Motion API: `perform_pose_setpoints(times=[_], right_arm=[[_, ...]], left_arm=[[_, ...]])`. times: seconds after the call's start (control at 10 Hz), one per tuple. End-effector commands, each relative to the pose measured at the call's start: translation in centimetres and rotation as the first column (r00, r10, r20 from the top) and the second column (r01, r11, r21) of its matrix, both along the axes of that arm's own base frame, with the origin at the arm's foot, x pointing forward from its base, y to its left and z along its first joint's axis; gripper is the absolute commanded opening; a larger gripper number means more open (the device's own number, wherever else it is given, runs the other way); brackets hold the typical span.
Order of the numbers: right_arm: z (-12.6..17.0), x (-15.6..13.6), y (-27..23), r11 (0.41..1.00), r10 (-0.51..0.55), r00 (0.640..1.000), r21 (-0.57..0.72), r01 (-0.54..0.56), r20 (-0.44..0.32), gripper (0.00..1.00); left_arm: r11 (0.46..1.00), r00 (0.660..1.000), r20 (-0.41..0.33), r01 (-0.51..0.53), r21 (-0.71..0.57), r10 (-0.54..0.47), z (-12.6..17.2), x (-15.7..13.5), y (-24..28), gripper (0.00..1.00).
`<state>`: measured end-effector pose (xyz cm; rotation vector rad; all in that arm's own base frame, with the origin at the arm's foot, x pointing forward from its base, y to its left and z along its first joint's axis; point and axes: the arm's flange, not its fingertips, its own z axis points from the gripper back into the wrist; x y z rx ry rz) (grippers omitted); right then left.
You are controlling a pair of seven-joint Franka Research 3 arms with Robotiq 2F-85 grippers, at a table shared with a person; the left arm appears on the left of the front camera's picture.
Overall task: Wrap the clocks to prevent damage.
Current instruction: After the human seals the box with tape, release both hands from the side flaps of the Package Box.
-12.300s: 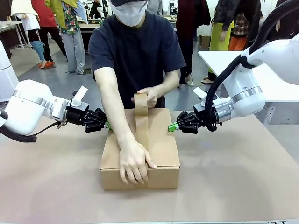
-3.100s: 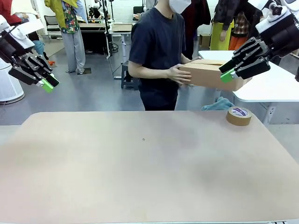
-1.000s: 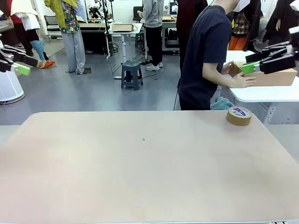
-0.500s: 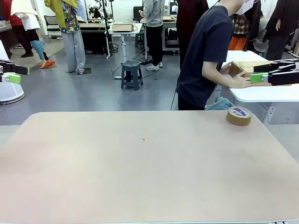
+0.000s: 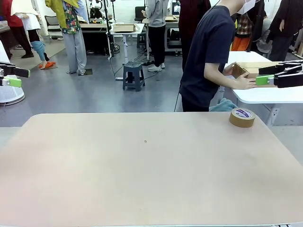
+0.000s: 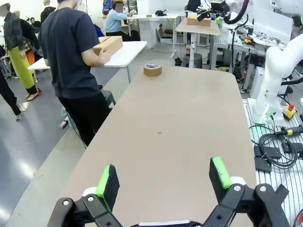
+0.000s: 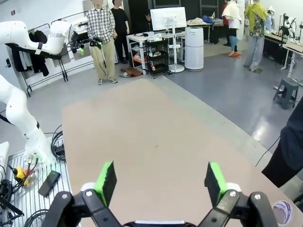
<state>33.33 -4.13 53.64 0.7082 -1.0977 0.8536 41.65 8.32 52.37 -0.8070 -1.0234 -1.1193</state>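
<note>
The clocks are out of view. Both grippers hang in the air, off the table. My left gripper (image 5: 15, 77) is at the far left edge of the front view, open and empty; the left wrist view shows its green pads (image 6: 108, 179) wide apart over the table's end. My right gripper (image 5: 263, 75) is at the far right, also open and empty, with its green pads (image 7: 105, 181) spread. It hovers in front of the brown carton (image 5: 249, 70), which a person (image 5: 210, 52) holds with both hands on a white side table (image 5: 265, 94).
A roll of brown tape (image 5: 242, 117) lies near the far right corner of the tan table (image 5: 142, 165); it also shows as the tape roll (image 6: 152, 69) in the left wrist view. Cables and the other arm's base (image 6: 277, 71) flank the table. People stand farther off.
Both grippers have risen and opened. The person has moved to the side table with the carton.
</note>
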Motion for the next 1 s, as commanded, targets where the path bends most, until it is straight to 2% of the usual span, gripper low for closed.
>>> perform_pose_setpoints(times=[0.0, 0.9], right_arm=[[-0.11, 0.32, 0.22, 1.0, -0.001, 1.0, 0.024, 0.001, 0.009, 1.0], [-0.11, 0.32, 0.22, 1.0, -0.001, 1.0, 0.024, 0.001, 0.009, 1.0]], left_arm=[[1.0, 1.0, -0.015, -0.01, -0.003, 0.01, 0.45, -0.2, -0.14, 1.0], [1.0, 1.0, -0.015, -0.01, -0.003, 0.01, 0.45, -0.2, -0.14, 1.0]])
